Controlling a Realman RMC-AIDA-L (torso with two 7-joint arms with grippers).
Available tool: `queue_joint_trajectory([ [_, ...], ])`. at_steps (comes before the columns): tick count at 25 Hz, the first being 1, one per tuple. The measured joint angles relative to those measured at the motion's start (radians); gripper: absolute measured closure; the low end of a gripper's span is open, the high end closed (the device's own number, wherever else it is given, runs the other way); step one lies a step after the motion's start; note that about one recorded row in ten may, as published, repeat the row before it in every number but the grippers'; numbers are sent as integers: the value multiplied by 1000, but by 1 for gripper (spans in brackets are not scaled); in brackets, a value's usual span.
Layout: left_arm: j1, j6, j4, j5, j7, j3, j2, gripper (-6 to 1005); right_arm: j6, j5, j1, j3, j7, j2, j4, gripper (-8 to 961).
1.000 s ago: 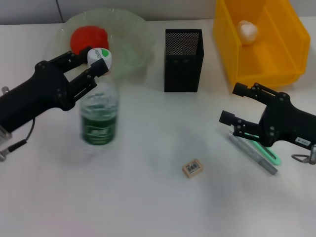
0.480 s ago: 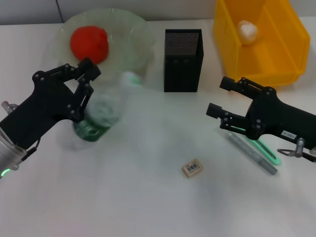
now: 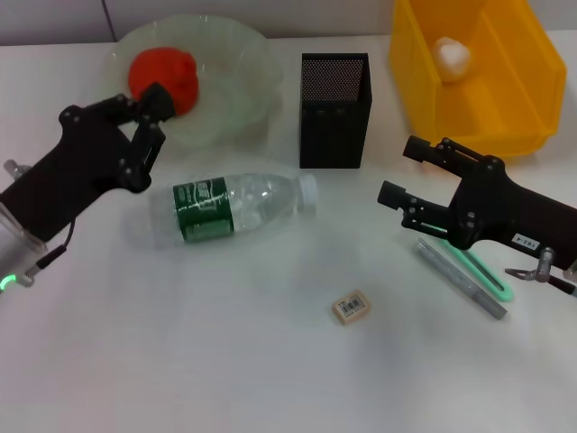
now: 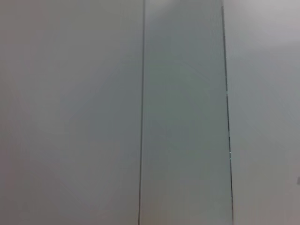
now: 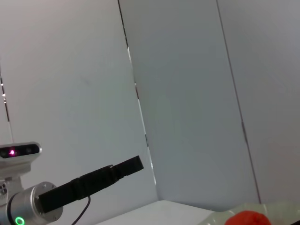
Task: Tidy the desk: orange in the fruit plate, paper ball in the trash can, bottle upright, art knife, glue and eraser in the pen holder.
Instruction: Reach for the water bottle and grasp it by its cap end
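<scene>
The bottle [image 3: 234, 208] lies on its side on the table, its white cap pointing toward the pen holder [image 3: 334, 110]. My left gripper [image 3: 155, 115] is nearly shut and empty just behind the bottle's base, near the fruit plate [image 3: 243, 86]. The orange [image 3: 164, 76] sits in that plate and also shows in the right wrist view [image 5: 248, 219]. The paper ball [image 3: 453, 56] is in the trash can [image 3: 518, 108]. My right gripper [image 3: 398, 171] is open and empty above a grey stick [image 3: 460, 280] and a green tool [image 3: 487, 278]. The eraser [image 3: 352, 307] lies in front.
The left wrist view shows only a grey wall. In the right wrist view the left arm [image 5: 89, 185] shows in front of wall panels. The white table's front half holds only the eraser, the grey stick and the green tool.
The bottle stood upright in my left gripper; it has tipped over and lies flat. The left gripper has let go and drawn back. The right gripper has barely moved.
</scene>
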Motion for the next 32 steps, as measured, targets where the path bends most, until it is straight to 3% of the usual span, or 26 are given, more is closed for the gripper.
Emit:
queue_joint_trajectory([
  [6, -6, -87, 157, 69, -216, 64, 1, 806, 6, 0, -12, 35, 0, -2, -4, 162],
  [12, -28, -169, 434, 317, -554, 110, 3, 682, 7, 0, -36, 47, -21, -4, -6, 162],
  [17, -91, -179, 615, 546, -813, 125, -1, 579, 6, 0, -59, 57, -44, -4, -5, 162],
  [19, -111, -180, 658, 594, -865, 145, -1, 359, 6, 0, -68, 61, -49, -4, -4, 162],
  [25, -174, -223, 765, 706, -1013, 242, -4, 170, 7, 0, -97, 80, -55, -4, -6, 162],
  [32, -256, -419, 839, 941, -1260, 440, -10, 170, 21, 0, -135, 125, -79, -5, -3, 163],
])
